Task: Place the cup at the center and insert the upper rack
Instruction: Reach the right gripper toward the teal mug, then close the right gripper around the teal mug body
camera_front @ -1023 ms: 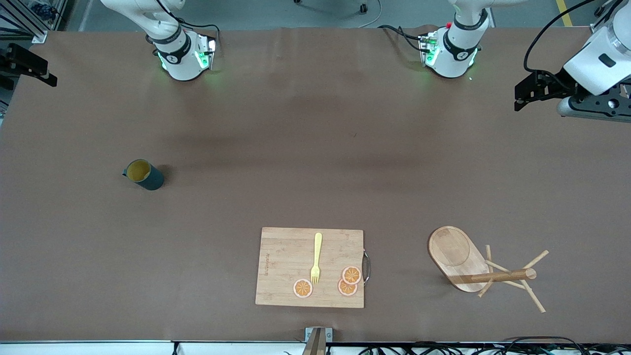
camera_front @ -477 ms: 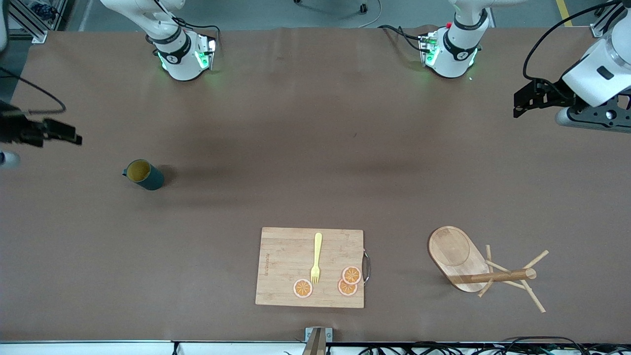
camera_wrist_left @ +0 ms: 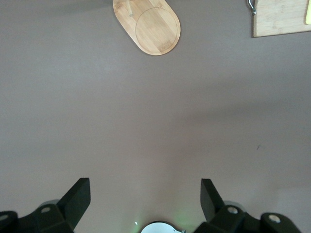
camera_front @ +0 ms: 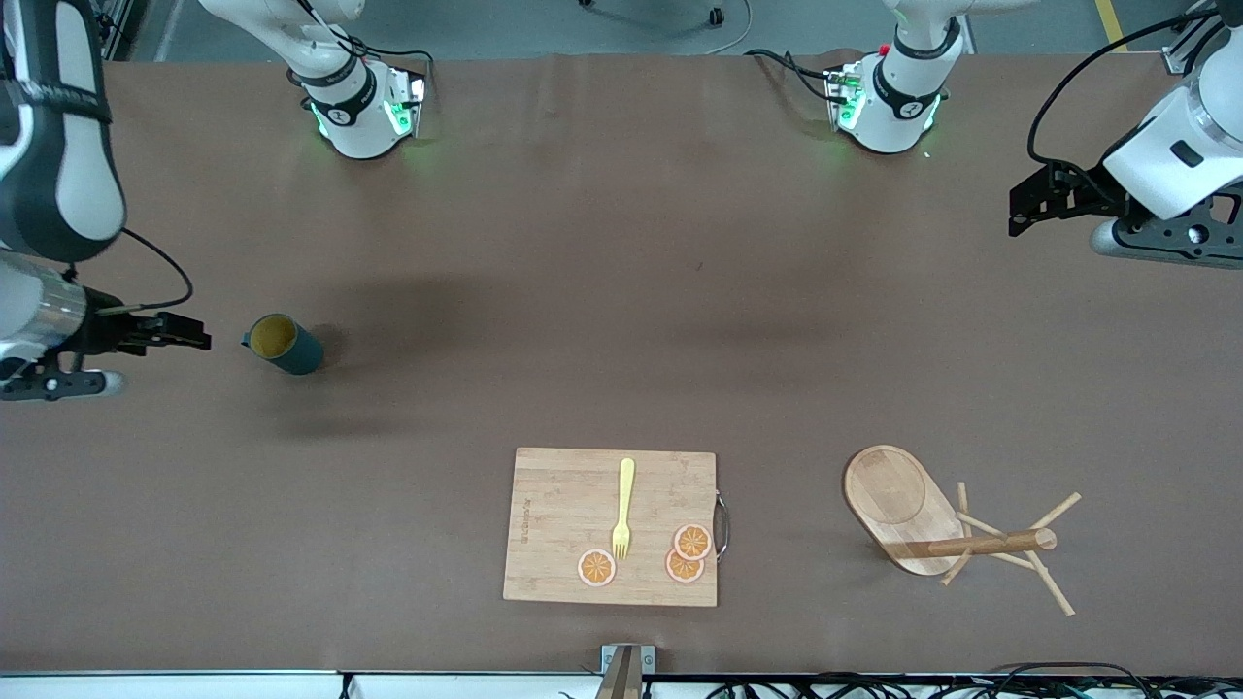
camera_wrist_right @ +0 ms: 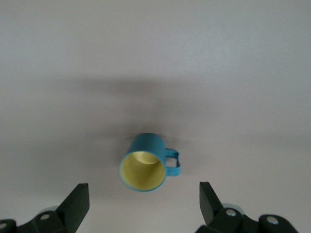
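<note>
Cup (camera_front: 283,344) upright on bench (camera_front: 602,291), toward right arm's end, not yet centred. Right tool (camera_front: 184,337) spread wide, empty, beside cup. Upper rack (camera_front: 947,529) stands upright, untouched. Left tool (camera_front: 1029,194) spread, empty, waiting.

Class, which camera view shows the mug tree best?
The front view: the upper rack stands upright on the table, base, post and pegs all visible. The left wrist view shows only its oval base at the frame's edge. The right wrist view shows none of it.
</note>
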{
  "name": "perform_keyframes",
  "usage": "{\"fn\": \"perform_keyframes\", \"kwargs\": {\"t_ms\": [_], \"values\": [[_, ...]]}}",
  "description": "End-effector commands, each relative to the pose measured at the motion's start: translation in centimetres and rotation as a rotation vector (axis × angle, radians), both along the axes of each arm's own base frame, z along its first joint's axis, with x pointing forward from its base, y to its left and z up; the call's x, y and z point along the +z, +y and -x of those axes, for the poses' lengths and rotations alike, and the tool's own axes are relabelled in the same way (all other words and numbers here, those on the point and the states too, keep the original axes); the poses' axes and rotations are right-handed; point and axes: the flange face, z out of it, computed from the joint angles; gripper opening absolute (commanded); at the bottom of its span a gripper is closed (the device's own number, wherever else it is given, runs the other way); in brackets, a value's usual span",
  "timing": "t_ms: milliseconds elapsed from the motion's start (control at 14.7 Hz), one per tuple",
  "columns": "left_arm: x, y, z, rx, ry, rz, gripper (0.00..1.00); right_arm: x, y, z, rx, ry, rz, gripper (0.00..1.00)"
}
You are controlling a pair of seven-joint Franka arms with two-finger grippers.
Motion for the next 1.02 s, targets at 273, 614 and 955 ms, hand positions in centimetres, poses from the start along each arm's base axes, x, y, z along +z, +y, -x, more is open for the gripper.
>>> {"fn": "perform_keyframes", "kwargs": {"t_ms": [273, 614, 955], "values": [[-0.1, -0.4, 0.2, 0.089, 0.011, 0.008, 1.0, -9.5, -0.7, 4.8, 0.422, -0.088, -0.037, 1.0], [-0.7, -0.3, 0.5, 0.152, 0.025, -0.003, 1.0, -15.8, -0.2, 4.8, 0.452, -0.062, -0.044, 0.95], [-0.8, -0.2, 0.6, 0.154, 0.03, -0.004, 1.0, -17.9, 1.7, 6.2, 0.442, -0.065, -0.056, 0.08]]}}
